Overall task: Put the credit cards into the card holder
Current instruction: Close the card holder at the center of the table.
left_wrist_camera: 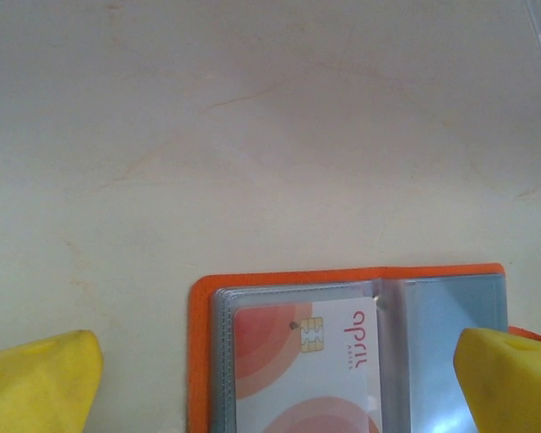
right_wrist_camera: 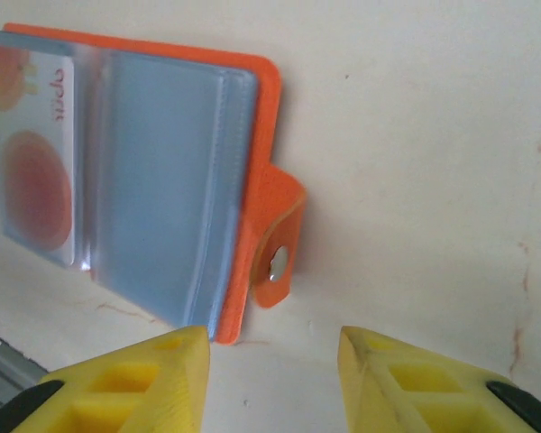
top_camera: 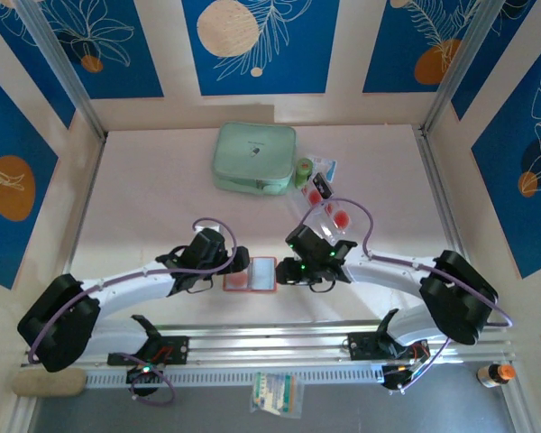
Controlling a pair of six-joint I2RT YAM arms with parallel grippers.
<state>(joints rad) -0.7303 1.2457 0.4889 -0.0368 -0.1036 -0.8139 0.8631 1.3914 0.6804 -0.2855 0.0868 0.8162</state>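
The orange card holder lies open on the table between my two grippers. In the left wrist view, a pale credit card with red circles and a chip sits in the left clear pocket of the card holder. My left gripper stands wide open, one yellow finger on each side of the holder. My right gripper is open just off the holder's snap tab, with bare table between its fingers. More credit cards lie at the back right, beyond the right gripper.
A mint-green zip case stands at the back centre with a small green roll beside it. Blue patterned walls enclose the table. A metal rail runs along the near edge, and a small packet lies below it.
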